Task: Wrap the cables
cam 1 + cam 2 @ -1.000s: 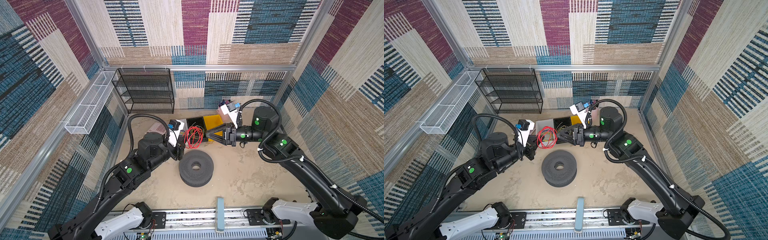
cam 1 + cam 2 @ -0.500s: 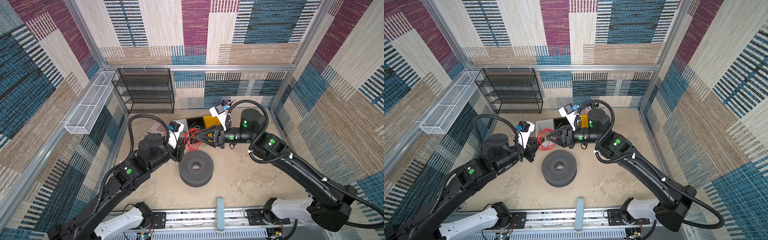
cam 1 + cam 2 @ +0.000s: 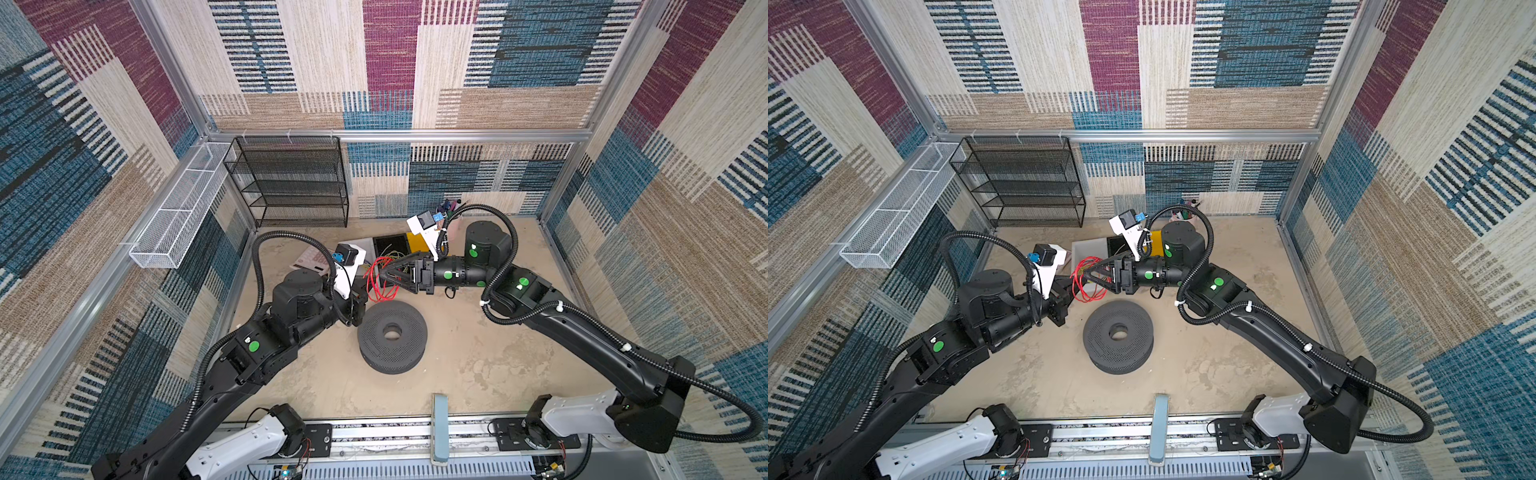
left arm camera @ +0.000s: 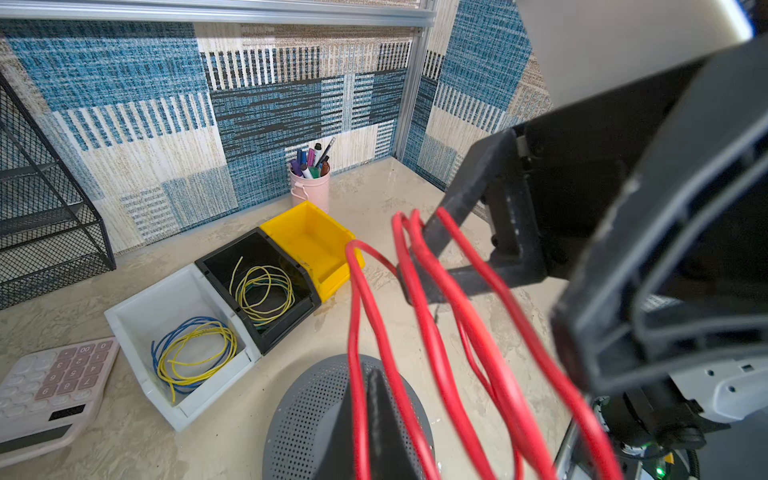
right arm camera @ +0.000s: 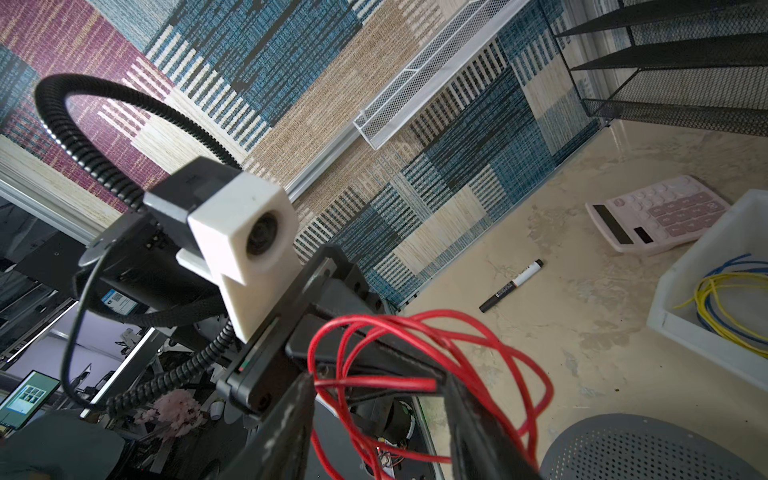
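Along the left wall hangs a white wire basket (image 3: 178, 224), and beside it a black mesh shelf (image 3: 291, 178) stands against the back wall. In front of the shelf a pink calculator (image 3: 311, 262) lies on the table, with a black marker (image 5: 511, 284) lying apart from it. The left gripper (image 3: 365, 289) is clenched on the red cable (image 3: 375, 291), which hangs in several loose loops in the air between the two arms, just behind a grey perforated disc (image 3: 399, 353) that rests on the table. The right gripper (image 3: 382, 275) reaches in from the right with its jaws parted. In the right wrist view its fingers (image 5: 291, 419) stand apart inside the loops, and a straight stretch of cable runs across from one to the other. In the left wrist view, loops drape over one finger. Behind the grippers three bins sit side by side: a white bin (image 4: 141, 316) holding a blue-and-yellow wire coil (image 4: 199, 328), a black bin (image 4: 220, 259) holding a yellow-green wire coil (image 4: 239, 291), and a yellow bin (image 4: 307, 232). Further right, by the back wall, stands a pink cup of pens (image 4: 311, 187).
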